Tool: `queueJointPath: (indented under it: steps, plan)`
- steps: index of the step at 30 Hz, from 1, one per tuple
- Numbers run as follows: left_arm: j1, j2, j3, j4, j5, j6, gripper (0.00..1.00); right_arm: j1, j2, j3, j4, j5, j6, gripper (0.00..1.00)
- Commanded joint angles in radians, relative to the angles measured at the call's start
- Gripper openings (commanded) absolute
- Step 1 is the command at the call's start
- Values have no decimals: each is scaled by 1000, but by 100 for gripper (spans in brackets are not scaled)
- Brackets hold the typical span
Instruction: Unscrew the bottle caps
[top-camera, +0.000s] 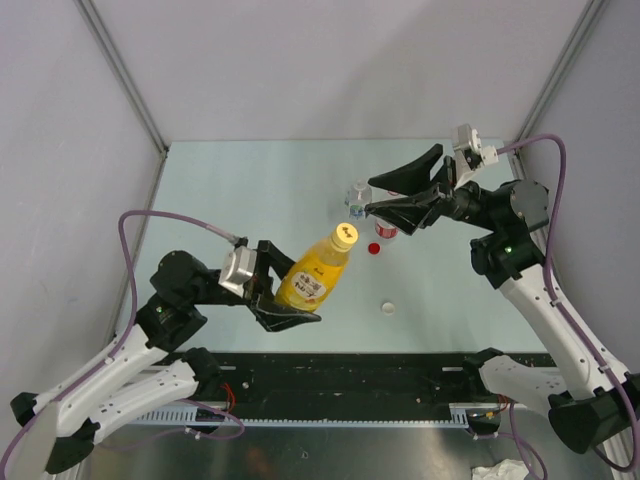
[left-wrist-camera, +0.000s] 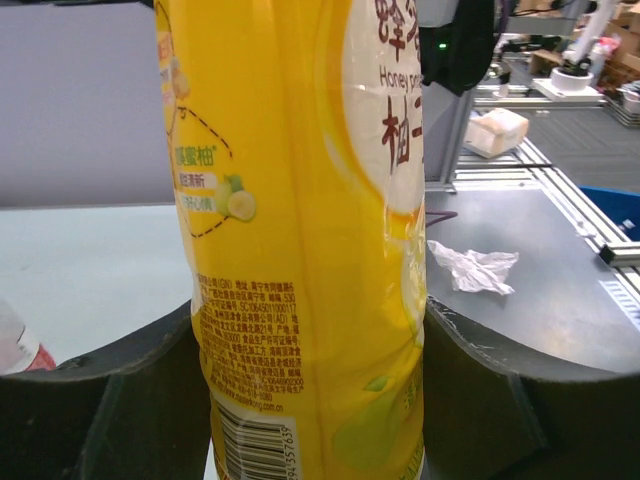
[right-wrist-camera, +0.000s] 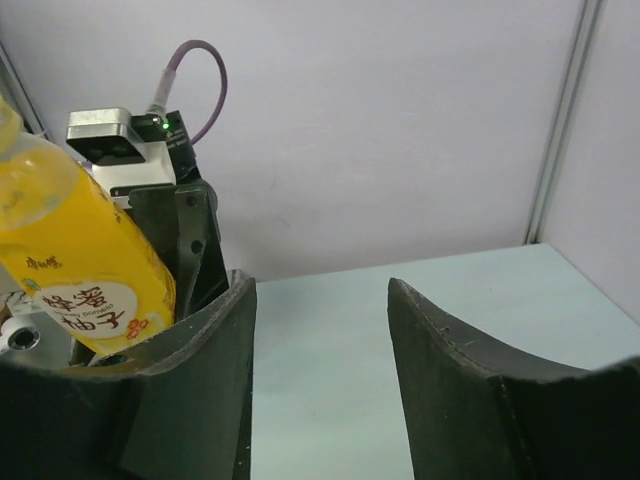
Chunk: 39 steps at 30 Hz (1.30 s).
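The tall plastic bottle of orange-yellow liquid (top-camera: 312, 272) is tilted, its yellow screw cap (top-camera: 345, 235) on the neck and pointing away to the right. The left gripper (top-camera: 298, 288) is clamped around its lower body. Beyond it stands 1 small clear bottle with a blue-green label (top-camera: 356, 199), and just right of that 1 clear bottle with a red label (top-camera: 386, 229). A round red cap (top-camera: 374, 249) lies loose on the pale bench (top-camera: 250, 190) beside the red-labelled one. A round white cap (top-camera: 388, 307) lies nearer, apart.

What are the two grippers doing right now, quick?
Left gripper: closed on the yellow bottle.
Right gripper: open, holding nothing.
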Motion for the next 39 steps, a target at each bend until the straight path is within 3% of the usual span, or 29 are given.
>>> queueJointPath:
  steps: [1,4,9,12,17,27,39]
  plan:
    - [7,2,-7,-34,-120,62,0,-8,4,7,22,25,14,60]
    - [8,-7,-15,-56,-218,71,0,-13,11,7,41,6,31,68]
    - [8,-25,-27,-91,-435,69,0,-20,17,7,97,-26,85,94]
    - [8,-13,-22,-113,-524,71,0,-24,33,7,139,-15,160,99]
    - [7,28,5,-168,-602,72,0,-48,127,8,269,11,374,99]
    - [7,129,58,-253,-661,73,0,-49,285,9,402,93,614,95]
    - [7,160,71,-279,-666,74,0,-8,321,13,331,97,580,77]
